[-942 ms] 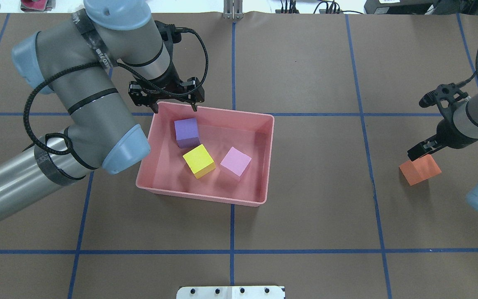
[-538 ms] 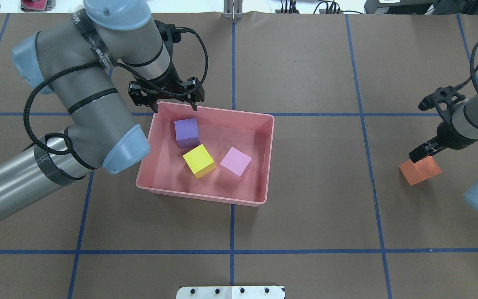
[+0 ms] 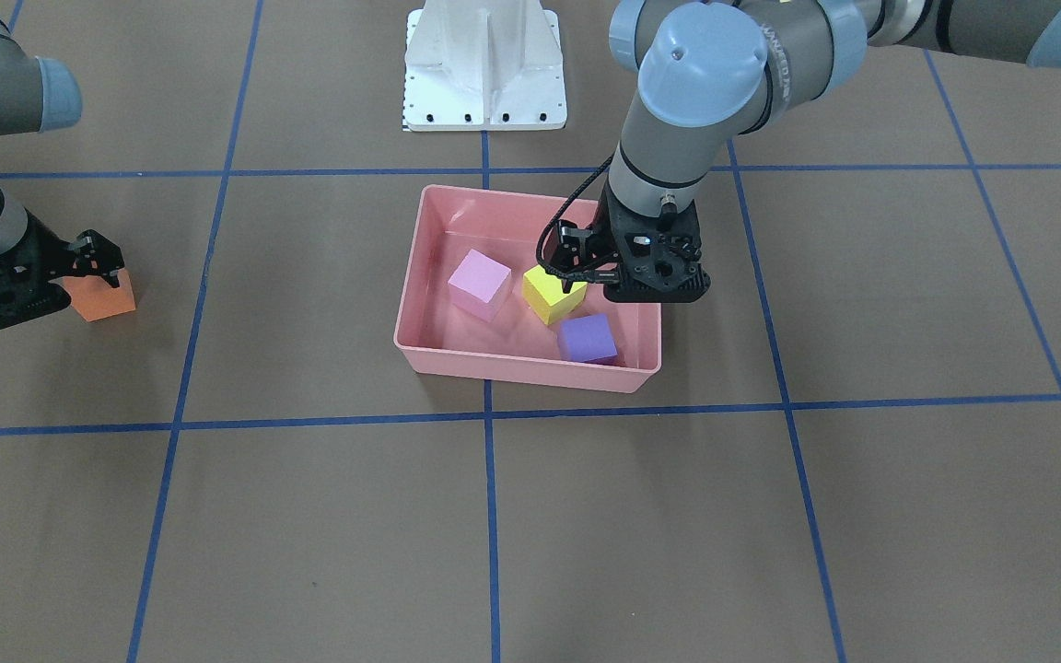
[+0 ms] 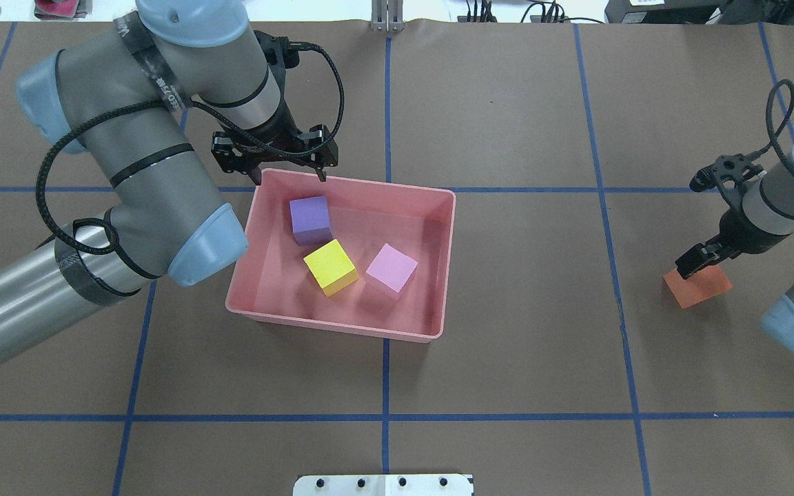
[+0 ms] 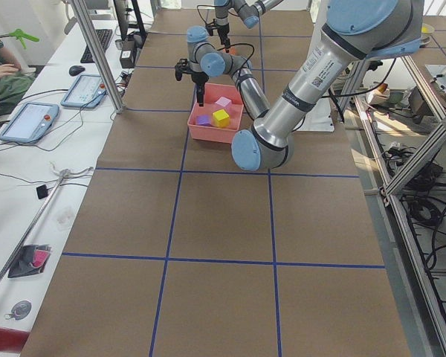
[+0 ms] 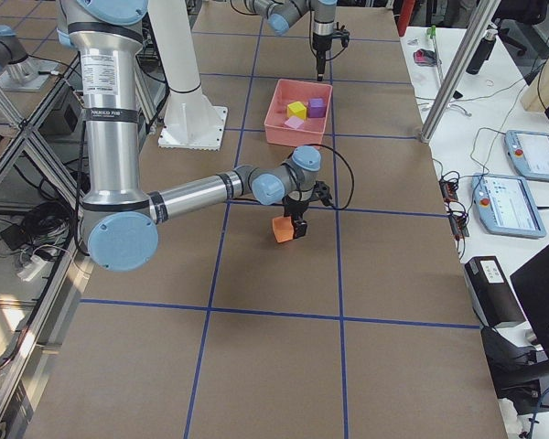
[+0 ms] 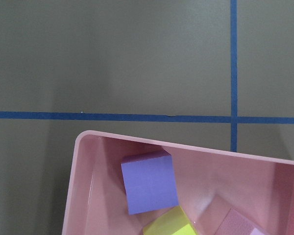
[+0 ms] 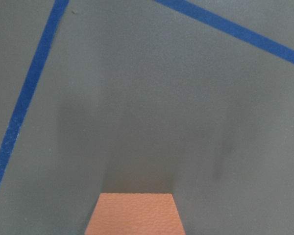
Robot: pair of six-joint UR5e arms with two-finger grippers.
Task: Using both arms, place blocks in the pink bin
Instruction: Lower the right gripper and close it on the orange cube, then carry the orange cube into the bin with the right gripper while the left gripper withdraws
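Observation:
The pink bin [image 4: 336,324] sits mid-table and holds the dark purple block [image 4: 310,219], the yellow block [image 4: 329,266] and the pink-lilac block [image 4: 391,267]. My left gripper [image 4: 288,178] is open and empty, hovering over the bin's far left corner, just beyond the purple block [image 7: 149,182]. The orange block [image 4: 699,289] lies on the table at the right. My right gripper [image 4: 700,265] is open and low over it, its fingers straddling the block [image 3: 105,296]. The right wrist view shows the orange block [image 8: 134,215] at its bottom edge.
The white robot base [image 3: 484,64] stands on the near side of the bin. Blue tape lines [image 4: 386,417] grid the brown table. An operators' bench with tablets [image 5: 30,119] runs along the table's far side.
My right wrist has tilted and shifted over the orange block, which has stayed on the table. My left gripper has barely moved.

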